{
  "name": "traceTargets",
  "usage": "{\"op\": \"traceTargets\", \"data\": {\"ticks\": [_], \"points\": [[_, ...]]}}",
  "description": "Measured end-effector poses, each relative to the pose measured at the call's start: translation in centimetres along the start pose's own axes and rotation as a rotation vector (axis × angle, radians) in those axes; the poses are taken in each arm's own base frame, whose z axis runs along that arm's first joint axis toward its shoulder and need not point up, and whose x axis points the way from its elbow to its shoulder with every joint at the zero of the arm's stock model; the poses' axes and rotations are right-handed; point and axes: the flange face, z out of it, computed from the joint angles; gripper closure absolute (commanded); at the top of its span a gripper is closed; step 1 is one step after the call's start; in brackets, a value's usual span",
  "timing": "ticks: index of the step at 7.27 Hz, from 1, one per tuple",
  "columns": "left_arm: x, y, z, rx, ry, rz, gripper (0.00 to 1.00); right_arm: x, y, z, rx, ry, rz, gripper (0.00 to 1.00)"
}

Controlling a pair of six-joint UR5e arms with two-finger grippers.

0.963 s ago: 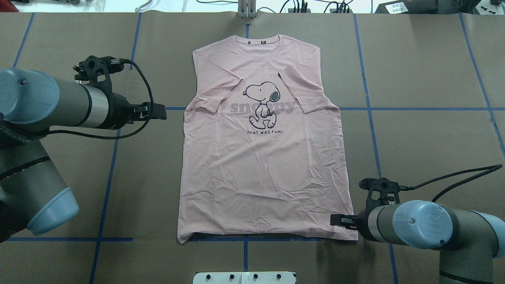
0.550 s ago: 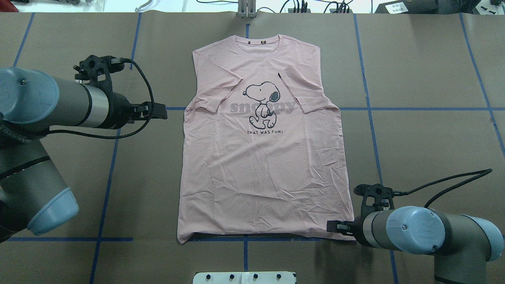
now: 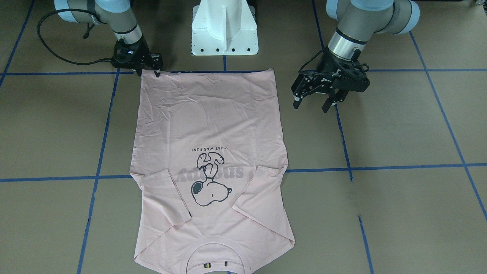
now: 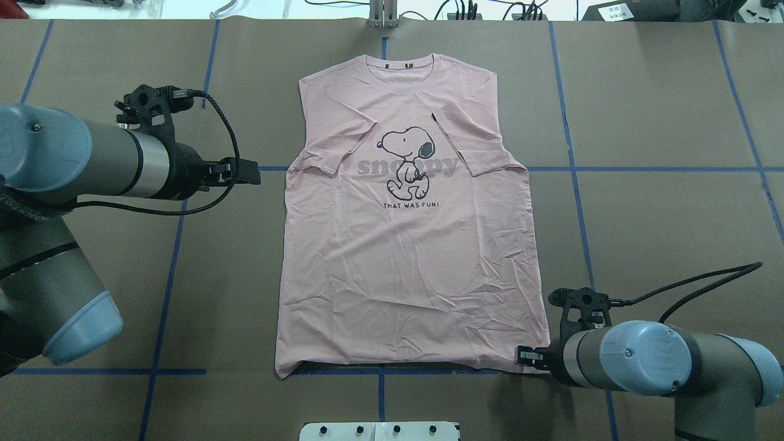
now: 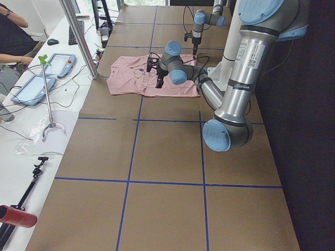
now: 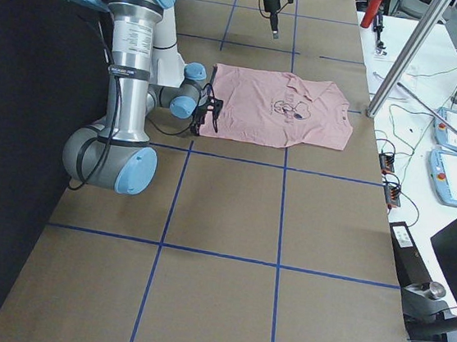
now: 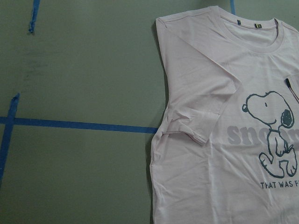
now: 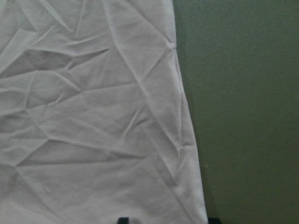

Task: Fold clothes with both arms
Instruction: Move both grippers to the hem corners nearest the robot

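Now right claw (image 4: 520,355) nearer T-shirt (image 4: 404,269) corner

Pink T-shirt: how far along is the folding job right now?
Done: the pale pink Snoopy T-shirt lies flat with both short sleeves folded in. In hand: the black right end effector sits at its hem corner, jaws apart, nothing lifted. The black left end effector hovers open beside it. Left: every body fold.
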Motion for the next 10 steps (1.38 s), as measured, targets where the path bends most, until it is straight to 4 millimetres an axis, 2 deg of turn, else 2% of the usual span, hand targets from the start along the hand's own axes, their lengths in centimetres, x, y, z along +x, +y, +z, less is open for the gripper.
{"op": "traceTargets", "data": {"ticks": [1, 2, 3, 7, 8, 10], "points": [[0.0, 0.0, 0.0, 0.0, 0.0, 0.0, 0.0, 0.1, 0.0, 0.1, -0.005, 0.002, 0.0, 0.78], [0.0, 0.0, 0.0, 0.0, 0.0, 0.0, 0.0, 0.1, 0.0, 0.1, -0.007, 0.002, 0.001, 0.93], [0.0, 0.0, 0.0, 0.0, 0.0, 0.0, 0.0, 0.0, 0.0, -0.1, -0.008, -0.001, 0.001, 1.0], [-0.3, 0.5, 0.9, -0.017, -0.013, -0.018, 0.0, -0.9, 0.1, -1.7, -0.006, -0.036, -0.002, 1.0], [0.2, 2.7, 1.9, -0.055, -0.018, -0.067, 0.0, -1.2, 0.0, -2.6, -0.003, -0.054, -0.001, 1.0], [2.6, 10.7, 5.0, -0.141, -0.076, -0.23, 0.0, -1.6, -0.3, -4.0, 0.005, -0.081, 0.003, 1.0]]}}
